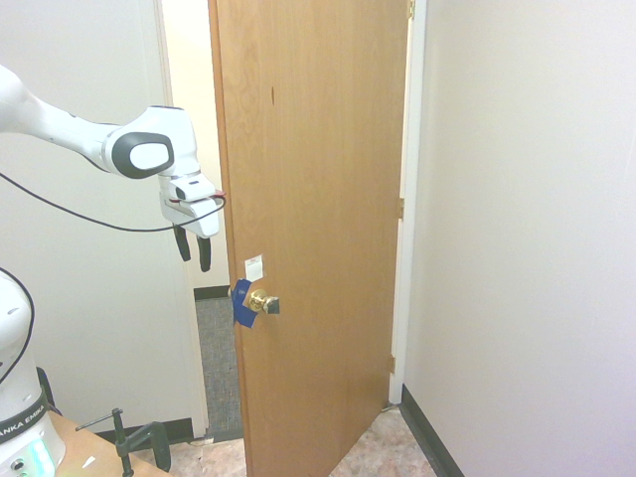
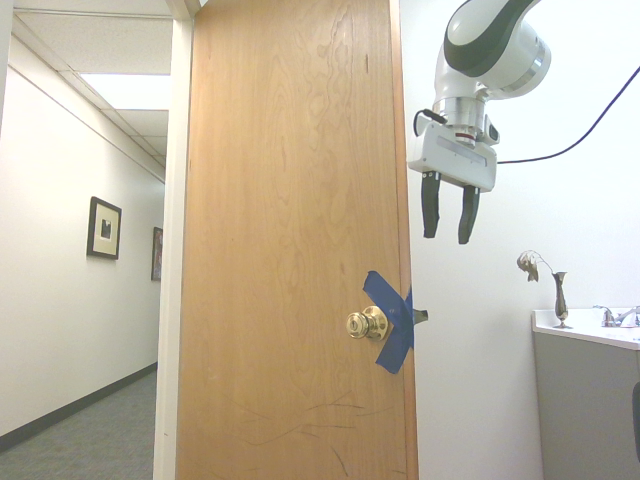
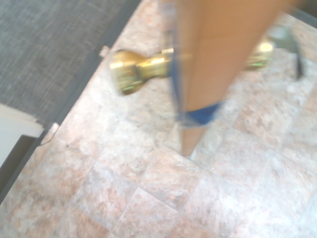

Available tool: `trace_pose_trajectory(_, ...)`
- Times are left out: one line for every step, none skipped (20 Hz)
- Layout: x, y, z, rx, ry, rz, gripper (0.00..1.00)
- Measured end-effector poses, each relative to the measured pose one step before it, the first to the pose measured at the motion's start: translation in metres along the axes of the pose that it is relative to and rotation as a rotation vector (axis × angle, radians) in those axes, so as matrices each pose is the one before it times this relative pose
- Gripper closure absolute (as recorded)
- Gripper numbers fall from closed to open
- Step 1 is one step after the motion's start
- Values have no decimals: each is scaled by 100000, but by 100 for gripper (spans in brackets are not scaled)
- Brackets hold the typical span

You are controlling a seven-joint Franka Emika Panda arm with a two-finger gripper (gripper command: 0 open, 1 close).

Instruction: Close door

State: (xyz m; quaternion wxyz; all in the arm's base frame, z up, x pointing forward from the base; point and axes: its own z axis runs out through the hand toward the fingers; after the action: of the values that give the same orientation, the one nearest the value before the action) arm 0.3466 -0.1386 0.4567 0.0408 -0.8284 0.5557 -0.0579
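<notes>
The door (image 1: 316,219) is standing open in the middle of the frame, still needing its whole push shut, while the end effector (image 1: 195,266) is hanging upper left, fingers apart and empty.

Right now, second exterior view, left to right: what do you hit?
Black-framed picture with pale mat → tall light-brown wood-grain door → white two-finger pincer with dark fingers → slim metallic vase → chrome sink faucet
</notes>
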Motion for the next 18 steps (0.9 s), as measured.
trace_pose_trajectory(1106, 379, 61, 37, -364, 1693, 0)
trace_pose_trajectory(1162, 401, 5, 292, -274, 1614, 0)
trace_pose_trajectory(1181, 402, 32, 261, -225, 1502, 0)
trace_pose_trajectory(1134, 357, -13, 189, -111, 1722, 0)
trace_pose_trajectory(1072, 346, 22, 118, -163, 1459, 0)
trace_pose_trajectory(1033, 203, -83, 107, -1, 1548, 0)
trace_pose_trajectory(971, 77, -81, 101, 5, 1331, 0)
trace_pose_trajectory(910, -28, -82, 6, 91, 1193, 0)
trace_pose_trajectory(765, -129, 8, -71, 21, 1134, 0)
trace_pose_trajectory(696, -158, 106, -170, -119, 972, 0)
trace_pose_trajectory(580, -272, 117, 54, -64, 825, 0)
trace_pose_trajectory(568, -386, 200, 365, 117, 897, 0)
trace_pose_trajectory(479, -508, 244, 484, 146, 811, 0)
trace_pose_trajectory(447, -589, 540, 1066, 221, 1032, 0)
trace_pose_trajectory(269, -655, 830, 1103, 28, 1209, 0)
trace_pose_trajectory(-75, -845, 1027, 933, -394, 982, 0)
trace_pose_trajectory(-153, -839, 1185, 994, -244, 471, 0)
trace_pose_trajectory(-284, -851, 1168, 508, 402, 607, 0)
